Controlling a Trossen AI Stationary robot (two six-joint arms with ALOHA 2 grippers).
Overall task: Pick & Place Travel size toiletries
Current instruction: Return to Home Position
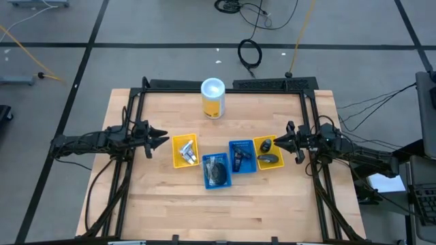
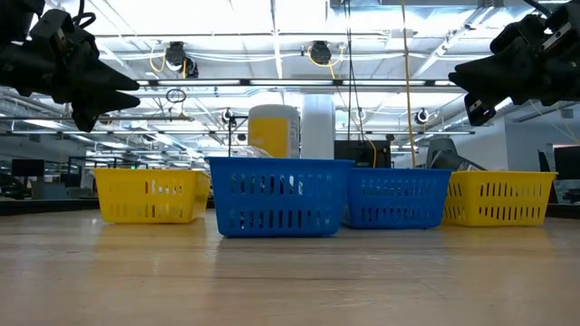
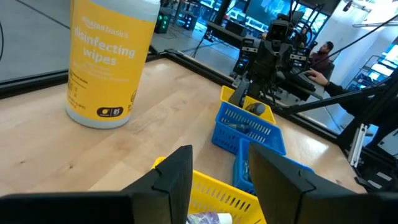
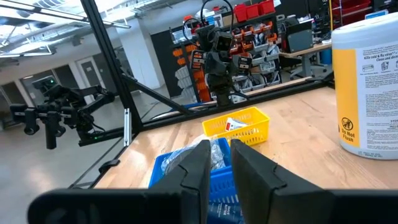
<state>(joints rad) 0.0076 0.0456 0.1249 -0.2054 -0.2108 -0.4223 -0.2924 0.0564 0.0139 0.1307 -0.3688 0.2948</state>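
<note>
Left gripper (image 1: 163, 139) spread, right gripper (image 1: 278, 144) narrowly parted, both empty; the white toothpaste tubes (image 1: 185, 151) look light, squashy, best pinched across mid-body.

Bright overhead ceiling lights (image 2: 272, 18) cast soft shadows.

We count two yellow bins (image 1: 174, 153), two blue bins (image 1: 204, 173), one yellow wipes canister (image 1: 213, 99), and two dark oval pieces (image 1: 270, 159) in the right yellow bin (image 1: 257, 151).
</note>
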